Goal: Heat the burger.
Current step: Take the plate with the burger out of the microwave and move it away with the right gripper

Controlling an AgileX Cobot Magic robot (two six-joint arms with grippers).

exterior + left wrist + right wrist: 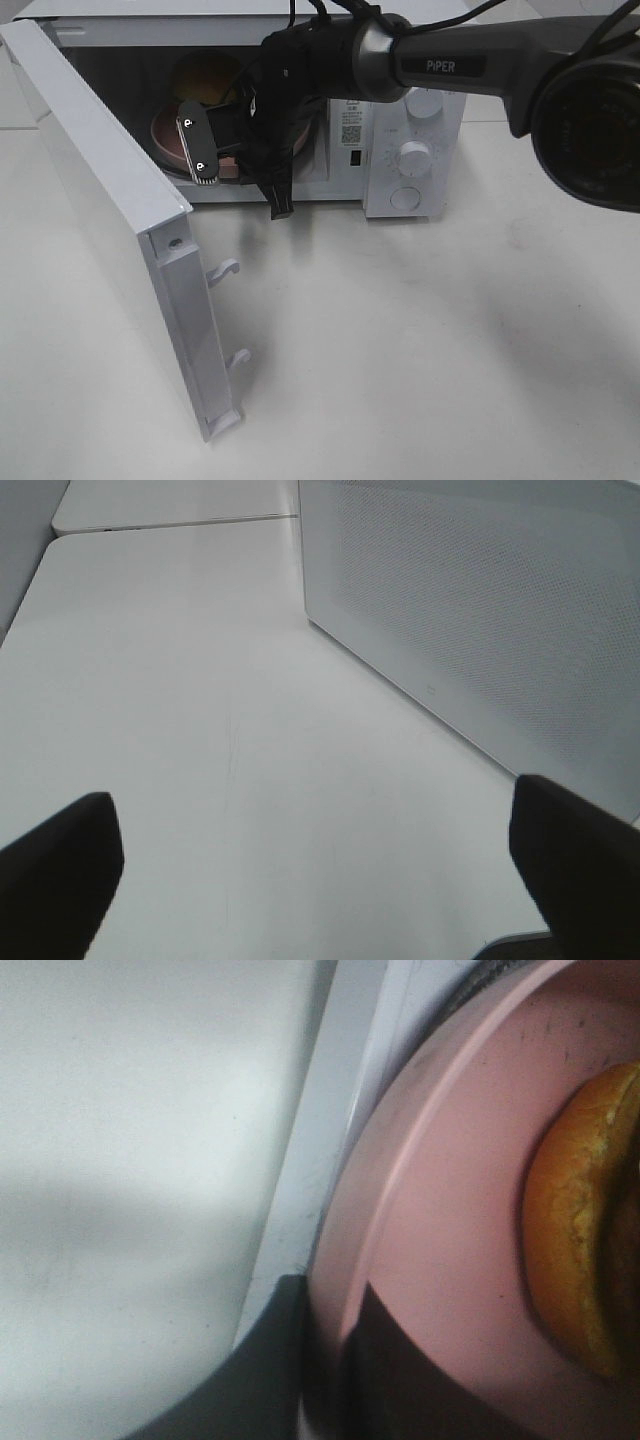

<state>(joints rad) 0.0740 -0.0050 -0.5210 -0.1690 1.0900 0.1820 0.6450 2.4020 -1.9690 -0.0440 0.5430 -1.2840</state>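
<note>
right gripper: reaching into the open microwave mouth; its fingers are straddling the rim of the pink plate, apparently pinching it, since the rim gives a hold that leaves the food untouched.
burger: sitting on the plate just beyond the right gripper, inside the cavity; only the golden bun is showing, the layers being hidden behind the gripper.
pink plate: lying at the cavity front, its near edge at the sill right under the gripper; whether it is fully seated on the floor cannot be told.
microwave door: standing swung wide, well off to the gripper's side, giving the arm room to work.
left gripper: hanging over bare table beside the door's perforated panel, fingers spread wide and holding nothing; seemingly parked there to be handy for shutting the door.
dials: sitting on the panel past the right arm, untouched.
step in hand: judging the plate is being set in; closing and starting are not yet done.
</note>
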